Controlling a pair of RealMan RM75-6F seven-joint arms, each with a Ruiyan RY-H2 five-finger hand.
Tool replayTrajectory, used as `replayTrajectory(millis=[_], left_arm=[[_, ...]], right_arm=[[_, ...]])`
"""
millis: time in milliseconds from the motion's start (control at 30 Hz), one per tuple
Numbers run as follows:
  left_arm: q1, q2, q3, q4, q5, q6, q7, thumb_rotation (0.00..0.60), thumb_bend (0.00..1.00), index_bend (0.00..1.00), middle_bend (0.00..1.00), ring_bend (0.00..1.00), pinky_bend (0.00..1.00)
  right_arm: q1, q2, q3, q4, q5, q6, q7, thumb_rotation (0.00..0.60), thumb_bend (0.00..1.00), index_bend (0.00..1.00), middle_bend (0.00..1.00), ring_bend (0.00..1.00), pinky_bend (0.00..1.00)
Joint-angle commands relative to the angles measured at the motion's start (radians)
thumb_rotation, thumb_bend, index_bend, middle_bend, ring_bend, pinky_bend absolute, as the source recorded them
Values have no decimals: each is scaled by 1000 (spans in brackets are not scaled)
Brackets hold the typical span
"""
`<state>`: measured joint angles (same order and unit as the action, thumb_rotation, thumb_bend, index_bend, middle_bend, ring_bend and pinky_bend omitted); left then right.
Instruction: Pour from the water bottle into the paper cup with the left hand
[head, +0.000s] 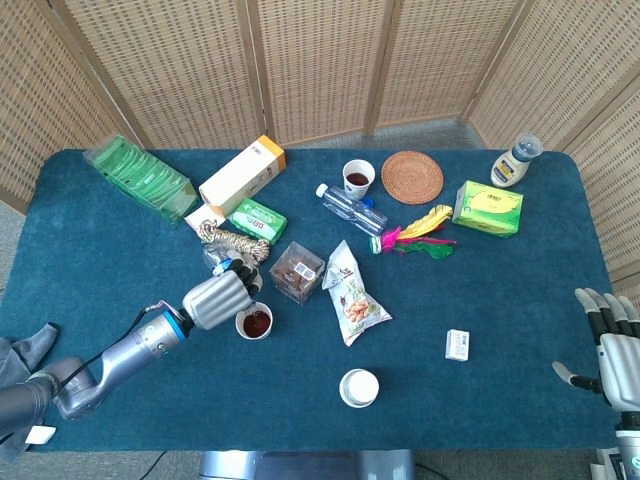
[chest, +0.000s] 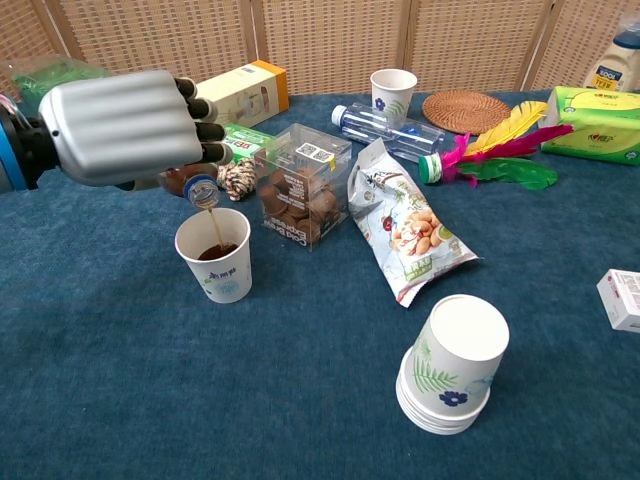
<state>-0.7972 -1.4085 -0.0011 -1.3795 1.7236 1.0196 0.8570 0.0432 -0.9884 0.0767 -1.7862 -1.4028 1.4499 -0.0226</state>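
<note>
One hand (chest: 120, 125) around tilted bottle (chest: 195, 187)

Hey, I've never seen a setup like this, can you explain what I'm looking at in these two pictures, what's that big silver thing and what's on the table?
The silver thing is a robot's left hand, seen from a camera on its chest. The other picture looks down from its head and shows the same hand at the end of its arm. That hand holds a tilted bottle, and brown liquid runs from it into a paper cup below. The right hand is held open above the table edge. On the blue table lie a clear box of brown snacks, a snack bag, a stack of upside-down cups and a second bottle lying flat.
</note>
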Motion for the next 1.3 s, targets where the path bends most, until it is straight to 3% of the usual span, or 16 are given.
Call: replayTrajectory(millis=[33,367,967,1300], left_arm=[[14,4,2,-11,-9,15,-41,600,497,593,460,305,399],[73,16,0,-48,-62,80,-253,600,495,589,459,304,414],[251,38,-12,78,-179,257,-963,600,495,573,462,305,417],[352,-49,-37,227,-247,317,-1388,600,495,571,465,304,416]], right_arm=[[-1,-1,-1,-1,-2,1,-3,600,0,0,0,0,0],[0,-3,-3,-2,-2,-1,-10,600,0,0,0,0,0],[6,-14,-11,-10,-6,-13,-45,600,0,0,0,0,0],[10,-25,-19,-13,-14,-19,-70,600,0,0,0,0,0]])
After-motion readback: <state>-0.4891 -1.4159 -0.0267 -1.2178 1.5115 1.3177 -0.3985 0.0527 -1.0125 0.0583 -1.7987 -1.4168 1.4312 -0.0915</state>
